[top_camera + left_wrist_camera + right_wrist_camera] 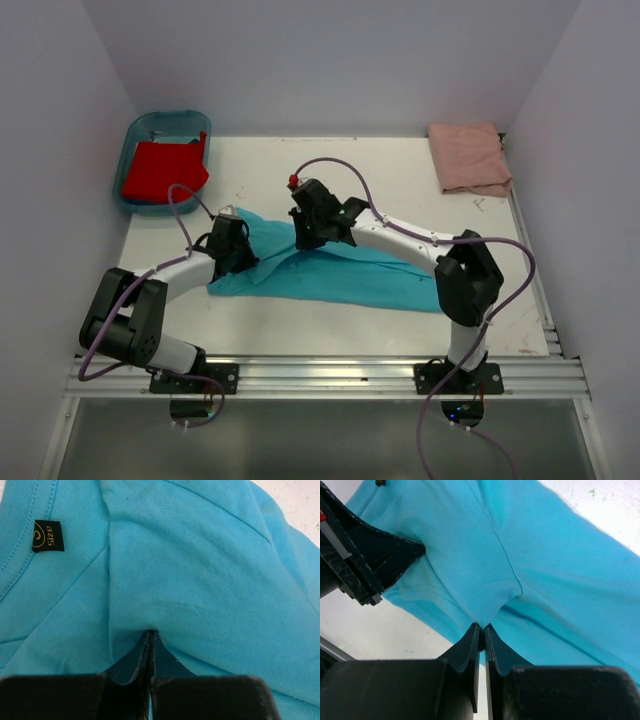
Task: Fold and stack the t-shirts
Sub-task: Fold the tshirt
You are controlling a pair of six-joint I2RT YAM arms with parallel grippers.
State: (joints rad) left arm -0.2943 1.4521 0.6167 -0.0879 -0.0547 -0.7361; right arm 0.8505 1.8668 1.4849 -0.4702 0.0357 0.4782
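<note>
Grips: left end effector (150, 639) and right end effector (481, 630) are both clamped closed on pinched folds of turquoise t-shirt (345, 275). Shirt lies centre of surface (400, 175), long axis 10-to-4 o'clock. Both grips sit toward its 10 o'clock end, body trailing toward 4. Your left is nearer the neck label (47, 536). Fold probably goes along that axis.
</note>
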